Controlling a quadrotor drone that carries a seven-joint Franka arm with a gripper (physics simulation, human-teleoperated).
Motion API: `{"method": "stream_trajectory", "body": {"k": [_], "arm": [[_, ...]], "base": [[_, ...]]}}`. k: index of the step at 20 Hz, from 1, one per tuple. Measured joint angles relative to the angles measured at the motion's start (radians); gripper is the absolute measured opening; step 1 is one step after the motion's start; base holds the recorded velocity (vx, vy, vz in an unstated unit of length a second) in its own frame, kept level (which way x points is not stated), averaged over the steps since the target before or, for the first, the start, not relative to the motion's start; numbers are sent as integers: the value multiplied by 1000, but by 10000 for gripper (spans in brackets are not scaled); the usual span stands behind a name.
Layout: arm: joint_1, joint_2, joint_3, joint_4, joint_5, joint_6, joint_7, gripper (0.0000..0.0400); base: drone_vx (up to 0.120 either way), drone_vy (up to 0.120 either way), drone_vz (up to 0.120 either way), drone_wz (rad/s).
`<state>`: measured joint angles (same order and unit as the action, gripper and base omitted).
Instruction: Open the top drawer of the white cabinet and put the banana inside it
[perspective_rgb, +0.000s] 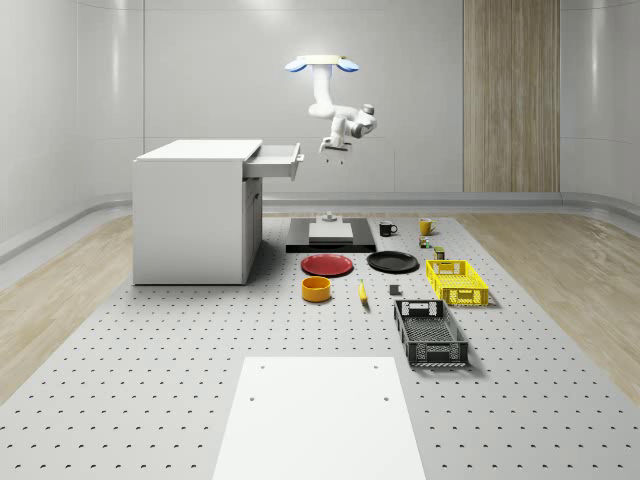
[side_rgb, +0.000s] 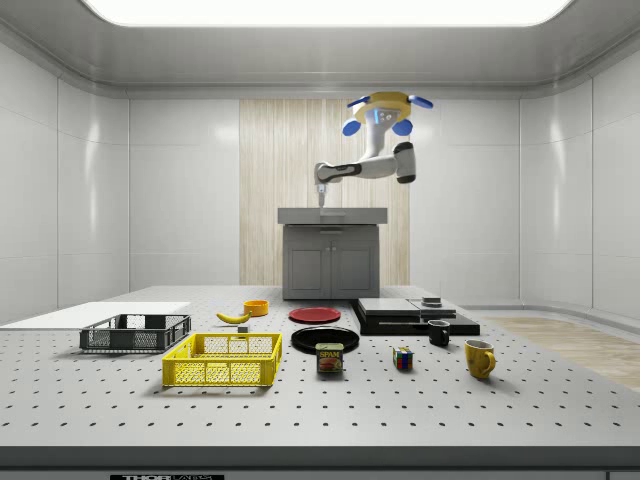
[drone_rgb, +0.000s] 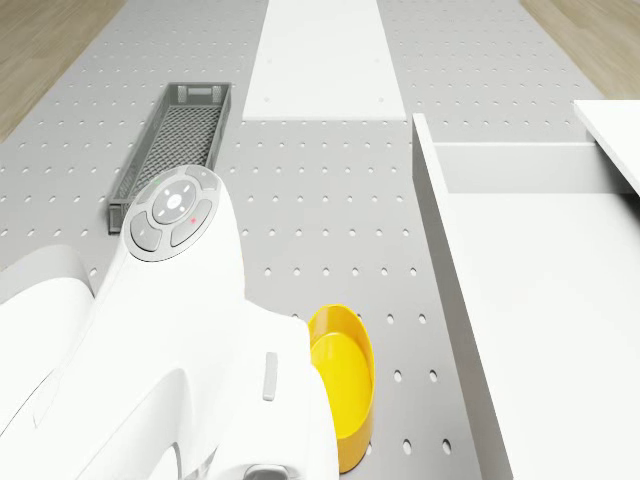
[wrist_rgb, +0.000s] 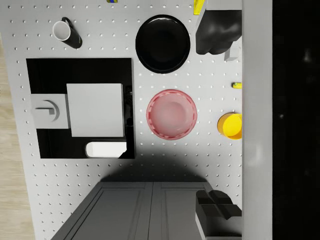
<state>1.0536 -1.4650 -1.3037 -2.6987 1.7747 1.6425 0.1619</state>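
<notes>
The white cabinet (perspective_rgb: 195, 210) stands on the perforated table, and its top drawer (perspective_rgb: 272, 160) is pulled out. The drone (perspective_rgb: 322, 65) hovers high beside the cabinet, over the black base. My gripper (perspective_rgb: 334, 148) hangs just off the drawer's front, open and holding nothing. The wrist view shows the gripper (wrist_rgb: 217, 120) looking down, with its dark fingers (wrist_rgb: 216, 31) wide apart. The banana (perspective_rgb: 362, 292) lies on the table next to a yellow bowl (perspective_rgb: 317, 289), far below the gripper. The side view shows the drone (side_rgb: 385, 108), the gripper (side_rgb: 321, 200) and the banana (side_rgb: 234, 317).
A red plate (perspective_rgb: 328, 265) and a black plate (perspective_rgb: 392, 262) lie below the arm. A black base with a white block (perspective_rgb: 330, 235) sits behind them. On the whole-scene view's right stand a yellow crate (perspective_rgb: 457, 282), a black crate (perspective_rgb: 430, 333) and two mugs (perspective_rgb: 388, 228).
</notes>
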Motion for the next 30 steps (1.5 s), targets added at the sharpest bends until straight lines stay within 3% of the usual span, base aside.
{"method": "stream_trajectory", "body": {"k": [8,21,26,30], "arm": [[37,-37,-12,-14,36,-15,-52,400],[53,-67,-15,-16,38,-2,-70,400],[56,-75,-15,-16,35,5,-73,400],[58,-81,-16,-16,33,10,-74,400]], "base": [[120,120,-105,0],[120,120,-120,0],[120,8,-112,0],[120,0,0,0]]}}
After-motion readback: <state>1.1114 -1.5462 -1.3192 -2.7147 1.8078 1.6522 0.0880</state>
